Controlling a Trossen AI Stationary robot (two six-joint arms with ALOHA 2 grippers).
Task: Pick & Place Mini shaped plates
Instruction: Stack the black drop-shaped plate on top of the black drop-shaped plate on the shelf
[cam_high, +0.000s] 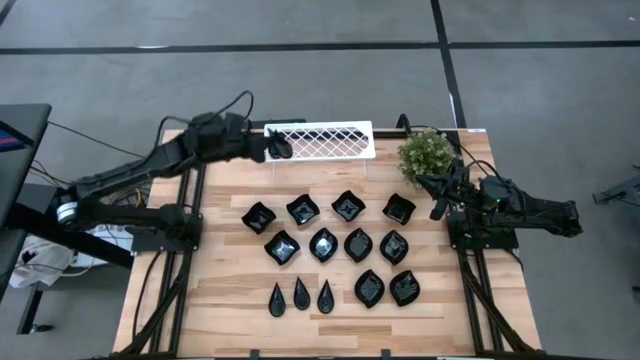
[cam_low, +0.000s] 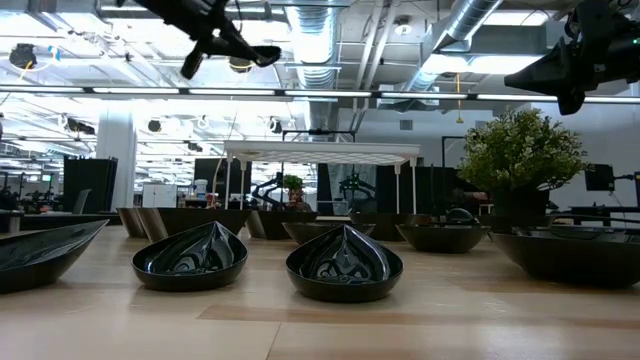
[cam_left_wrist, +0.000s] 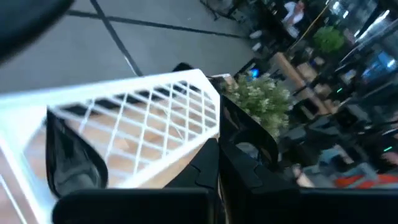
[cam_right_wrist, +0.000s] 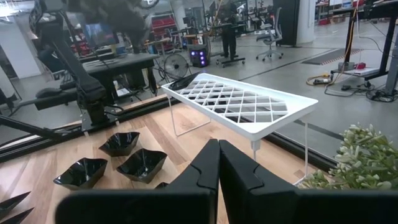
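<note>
Left tool clamped on a plate above the rack; right tool together, empty, near the plant. Remaining plates lie mid-surface. Tilted release could slide the plate off the lattice

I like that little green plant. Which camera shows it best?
The low view: the green plant stands whole in side profile. The high view shows only its bushy top; the left wrist view blurs it, and the right wrist view catches its edge.
</note>
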